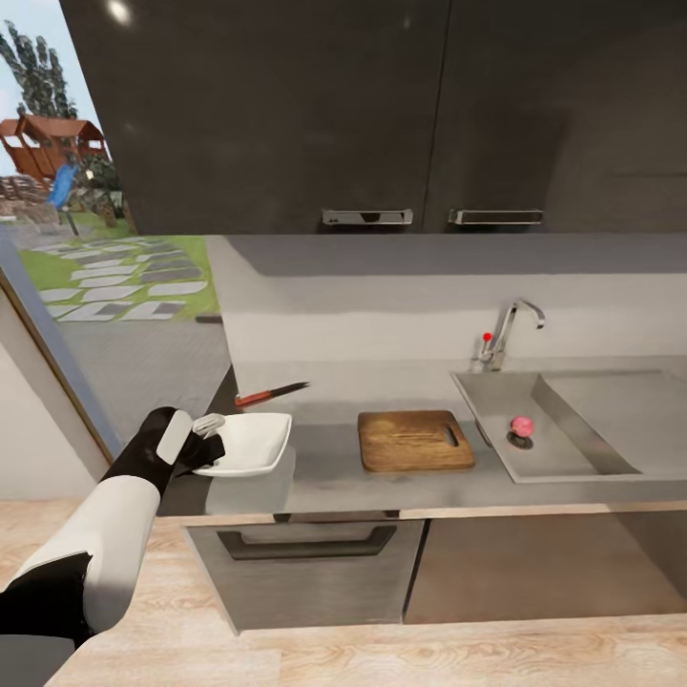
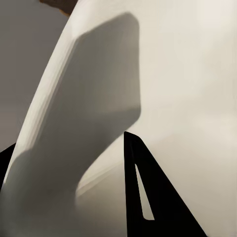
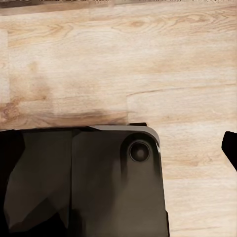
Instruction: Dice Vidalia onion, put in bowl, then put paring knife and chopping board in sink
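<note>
Fingers (image 1: 212, 426) of the left gripper (image 1: 208, 437) are at the left rim of the white bowl (image 1: 250, 442) on the countertop (image 1: 334, 472). Bowl looks rigid, glossy, probably slippery and breakable; the rim is the sensible hold. Knife (image 1: 272, 392) lies just beyond the fingers.

Left arm (image 1: 105, 534) — glossy white rounded shell segments alternating with black joint sections, black at the elbow and the wrist. Black fingers (image 1: 208, 423) on a black gripper body. In the left wrist view, a black triangular finger (image 2: 148, 197) with a narrow slot.
</note>
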### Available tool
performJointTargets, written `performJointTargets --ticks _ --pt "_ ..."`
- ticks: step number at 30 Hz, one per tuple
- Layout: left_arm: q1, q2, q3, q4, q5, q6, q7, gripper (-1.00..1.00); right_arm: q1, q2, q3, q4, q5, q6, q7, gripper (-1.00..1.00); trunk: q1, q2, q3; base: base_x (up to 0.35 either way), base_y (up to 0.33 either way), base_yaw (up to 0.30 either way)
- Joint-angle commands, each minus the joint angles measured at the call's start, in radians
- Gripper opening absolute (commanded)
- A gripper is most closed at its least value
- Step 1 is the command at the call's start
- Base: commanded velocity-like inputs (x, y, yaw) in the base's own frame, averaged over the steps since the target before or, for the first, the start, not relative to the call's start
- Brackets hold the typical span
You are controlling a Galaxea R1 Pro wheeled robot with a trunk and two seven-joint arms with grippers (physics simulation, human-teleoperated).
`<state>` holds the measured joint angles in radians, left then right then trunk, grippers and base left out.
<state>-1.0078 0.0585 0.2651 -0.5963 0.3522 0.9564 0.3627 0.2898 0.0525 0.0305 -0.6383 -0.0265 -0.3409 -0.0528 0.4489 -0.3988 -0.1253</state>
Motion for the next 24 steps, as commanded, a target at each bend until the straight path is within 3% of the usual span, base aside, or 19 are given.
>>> performJointTargets --ticks 1,14,24 --pt "0.0 0.0 0.002 0.016 -0.004 0.005 0.01 -1.0 0.0 0.0 0.003 -0.001 -0.003 -0.001 -0.006 1.0 0.001 -0.001 -0.002 0.037 0.0 0.0" --pt "0.0 0.001 0.002 0.016 -0.004 0.005 0.01 -1.0 0.0 0.0 0.003 -0.001 -0.003 -0.002 -0.006 1.0 0.001 -0.001 -0.002 0.005 0.0 0.0" --pt "0.0 0.001 0.002 0.015 -0.004 0.005 0.012 -1.0 0.0 0.0 0.003 -0.001 -0.003 -0.004 -0.006 1.0 0.001 -0.001 0.012 0.0 0.0 0.0"
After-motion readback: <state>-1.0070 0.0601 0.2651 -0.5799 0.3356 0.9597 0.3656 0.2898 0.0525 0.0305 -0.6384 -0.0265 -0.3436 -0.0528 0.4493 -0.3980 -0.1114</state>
